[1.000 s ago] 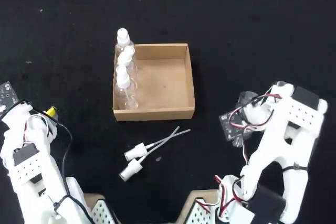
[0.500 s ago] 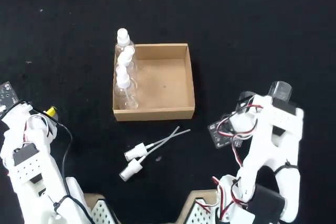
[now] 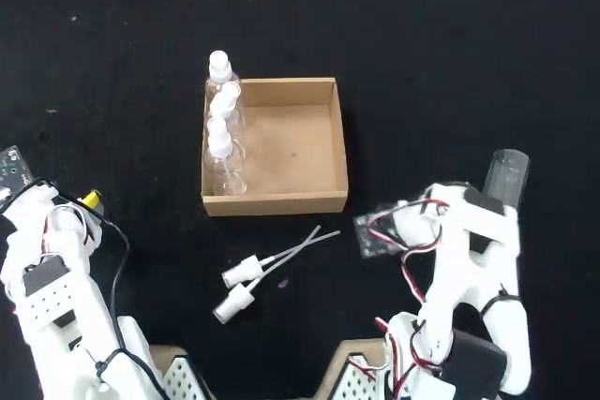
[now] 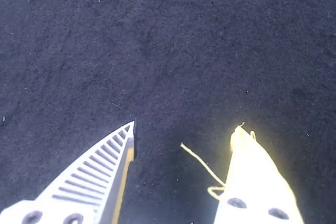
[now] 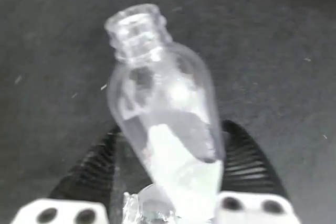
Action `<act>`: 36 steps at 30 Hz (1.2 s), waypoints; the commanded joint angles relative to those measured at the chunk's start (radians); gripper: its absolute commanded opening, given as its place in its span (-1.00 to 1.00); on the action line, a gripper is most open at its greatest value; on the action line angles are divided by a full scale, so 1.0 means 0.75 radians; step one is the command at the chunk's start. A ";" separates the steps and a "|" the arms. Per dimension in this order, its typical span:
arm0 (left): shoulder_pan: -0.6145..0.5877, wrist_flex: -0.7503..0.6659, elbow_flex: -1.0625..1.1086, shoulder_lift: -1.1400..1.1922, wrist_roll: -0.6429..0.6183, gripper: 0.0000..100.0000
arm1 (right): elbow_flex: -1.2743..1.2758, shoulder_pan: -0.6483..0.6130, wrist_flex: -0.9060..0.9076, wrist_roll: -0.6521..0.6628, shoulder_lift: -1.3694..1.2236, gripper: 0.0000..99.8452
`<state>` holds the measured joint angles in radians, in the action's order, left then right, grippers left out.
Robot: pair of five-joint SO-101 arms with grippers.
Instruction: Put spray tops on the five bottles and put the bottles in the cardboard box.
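Right wrist view has the right arm's jaws closing on a clear bottle (image 5: 168, 114), one finger on each side of its body. Its threaded neck is open, with no top on it, and points away from the wrist over the black bench (image 3: 469, 53). From the high view another bottle pokes out past the far end of the right arm (image 3: 469, 259), well to the right of the cardboard box (image 3: 323, 142).

Capped bottles (image 3: 223, 152) stand in a row along the box's left wall. There are three, perhaps four, since they overlap from above. The rest of the box floor is bare.

Two loose spray tops lie on the bench just in front of the box, one (image 3: 242, 274) beside the other (image 3: 234, 304), with their thin tubes slanting up towards the box's near right corner.

The left arm (image 3: 47, 278) sits at the near left edge. Its jaws are partly open over bare bench, holding nothing.
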<state>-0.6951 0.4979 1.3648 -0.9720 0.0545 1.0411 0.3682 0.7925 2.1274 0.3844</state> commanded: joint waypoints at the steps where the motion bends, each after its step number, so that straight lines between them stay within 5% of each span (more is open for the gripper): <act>1: 0.015 -0.008 -0.017 -0.010 -0.006 -0.58 | 0.001 -0.076 -0.016 -0.215 0.003 -0.98; 6: 0.015 -0.008 -0.017 -0.010 -0.006 -0.58 | -0.024 -0.068 0.023 -0.473 0.034 -0.98; 13: 0.015 -0.055 0.005 -0.010 -0.006 -0.58 | -0.026 0.147 0.364 -0.675 0.308 -0.98; 19: 0.015 -0.082 0.021 -0.010 -0.006 -0.58 | -0.019 0.219 0.434 -1.262 0.537 -0.98; 26: 0.015 -0.078 0.021 -0.010 -0.006 -0.58 | -0.007 0.082 0.428 -1.811 0.519 -0.98; 36: 0.015 -0.076 0.021 -0.010 -0.006 -0.58 | -0.107 0.059 0.239 -2.052 0.044 -0.91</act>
<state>-0.6951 0.4534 1.3940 -0.9720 0.0545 1.0180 0.4235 0.9966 0.6114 0.4595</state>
